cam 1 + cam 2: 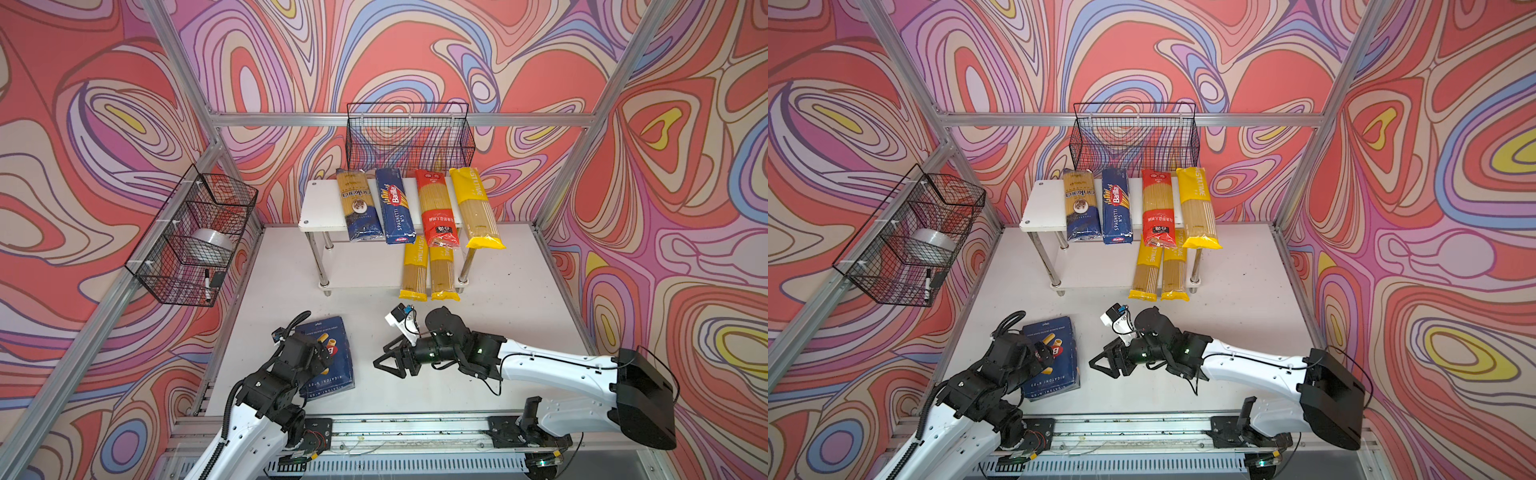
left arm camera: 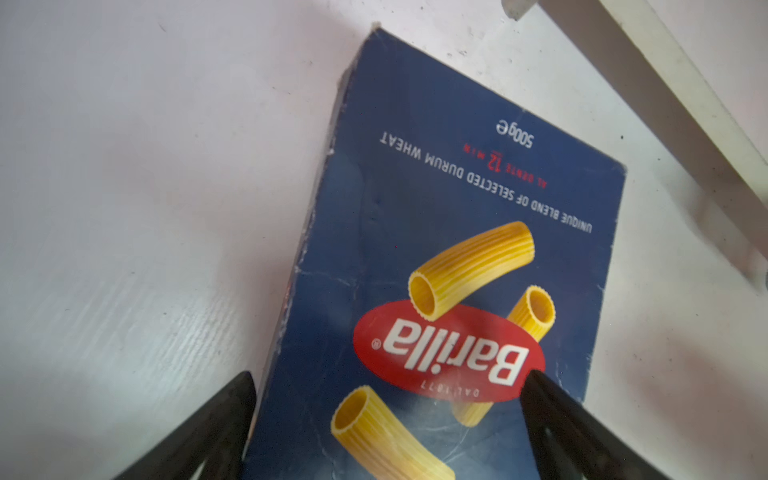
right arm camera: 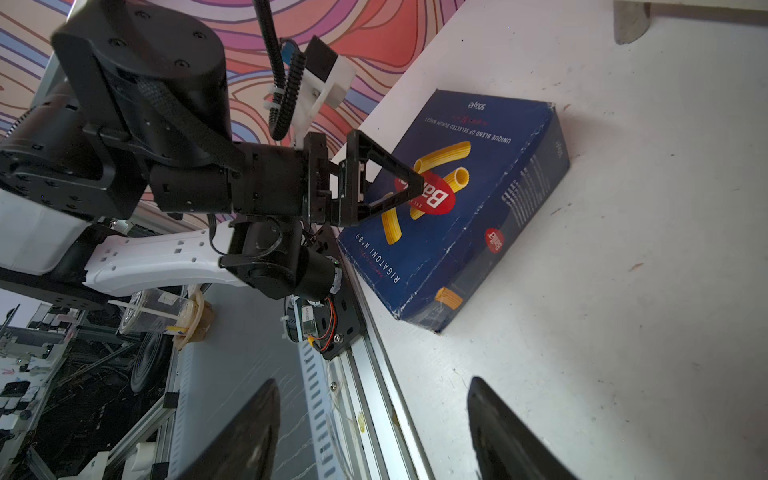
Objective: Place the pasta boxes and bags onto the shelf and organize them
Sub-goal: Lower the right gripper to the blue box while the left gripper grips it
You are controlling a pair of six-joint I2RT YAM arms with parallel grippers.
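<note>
Dark blue cardboard is lying flat on the table (image 1: 519, 311) at the near left. It is the wide rigatoni box (image 2: 457, 208), the only pasta item not yet on the shelf (image 1: 322, 208). The other six are sitting there already. On the top board, from left to right, are the blue windowed bag (image 1: 360, 208), the spaghetti carton (image 1: 395, 208), the red bag (image 1: 436, 208) and a yellow bag (image 1: 478, 208), all overhanging its near edge. On the lower board the lower yellow bags (image 1: 414, 270) are poking out toward the near side.

The left pincer (image 2: 388, 374) is hovering over the box with jaws apart, one finger past its long edge and one above the logo, clamping nothing. The right pincer (image 3: 372, 384), also apart and holding nothing, is hanging just right of the box.

By my reading the job is nearing its end, with some straightening perhaps to follow. In both top views the left arm is covering part of the box, and the top board is hiding the far ends of the lower bags. Whether a left finger is touching the cardboard I cannot tell.
</note>
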